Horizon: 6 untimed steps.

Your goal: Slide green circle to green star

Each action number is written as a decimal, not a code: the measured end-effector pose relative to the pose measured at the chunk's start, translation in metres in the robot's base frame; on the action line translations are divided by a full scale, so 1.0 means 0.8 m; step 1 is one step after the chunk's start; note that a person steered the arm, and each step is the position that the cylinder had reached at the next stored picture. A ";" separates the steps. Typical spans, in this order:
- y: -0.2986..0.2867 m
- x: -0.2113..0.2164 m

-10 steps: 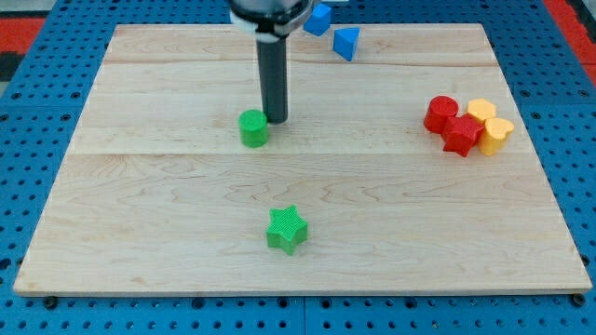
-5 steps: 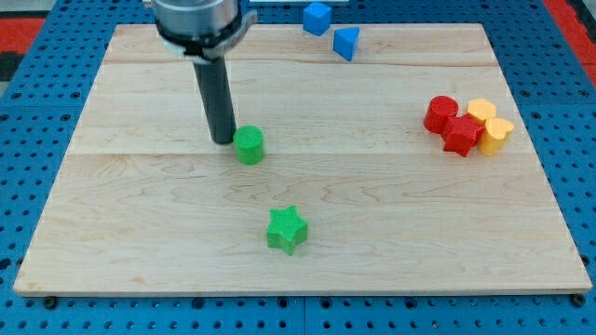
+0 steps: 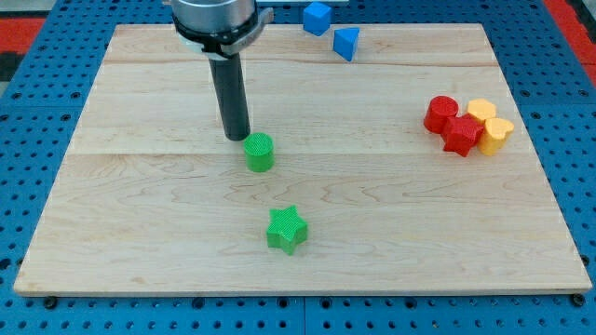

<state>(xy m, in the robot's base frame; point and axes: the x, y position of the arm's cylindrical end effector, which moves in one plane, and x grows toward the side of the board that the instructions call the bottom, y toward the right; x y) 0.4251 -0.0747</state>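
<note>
The green circle stands on the wooden board a little left of centre. The green star lies below it and slightly to the right, with a gap of bare board between them. My tip rests on the board just up and left of the green circle, touching or nearly touching its edge. The dark rod rises from there to the arm's head at the view's top.
Two blue blocks sit at the board's top edge. A cluster at the right holds a red circle, a red star, a yellow block and a yellow heart.
My tip went from the circle's upper right round to its upper left. The green circle has slid a little down and to the right, toward the green star.
</note>
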 end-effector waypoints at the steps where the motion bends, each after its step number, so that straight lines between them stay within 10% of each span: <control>1: 0.024 0.045; 6: 0.068 0.042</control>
